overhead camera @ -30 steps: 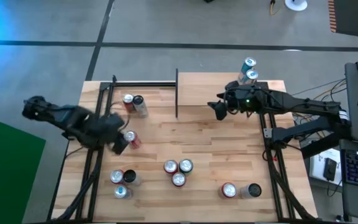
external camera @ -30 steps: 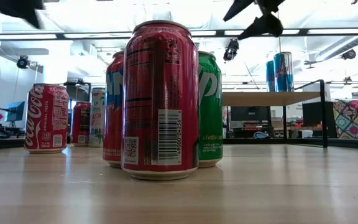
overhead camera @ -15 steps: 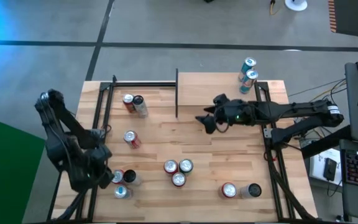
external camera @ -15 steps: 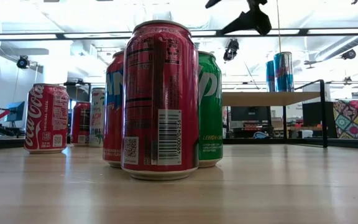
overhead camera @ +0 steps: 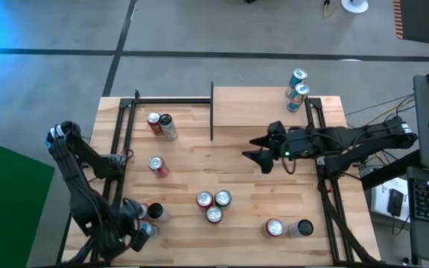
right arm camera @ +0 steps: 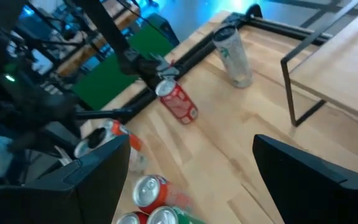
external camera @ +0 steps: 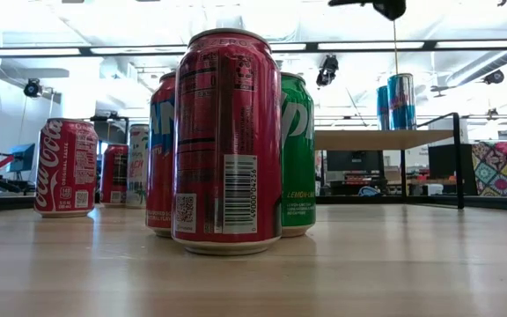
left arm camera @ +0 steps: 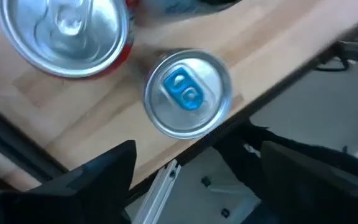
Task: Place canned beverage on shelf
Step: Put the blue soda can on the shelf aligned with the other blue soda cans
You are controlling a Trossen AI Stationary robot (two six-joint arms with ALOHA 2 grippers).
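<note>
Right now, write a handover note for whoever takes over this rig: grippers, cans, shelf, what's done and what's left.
Left gripper: open, empty, at the table's near left corner over the blue-tab can.
Right gripper: open, empty, hovering in front of the shelf.
Done: two blue cans stand on the shelf's far right corner.
Left: the other cans are on the table: a pair at far left, one alone, three in the middle, two near right, and those at the near left. No can is held.
</note>
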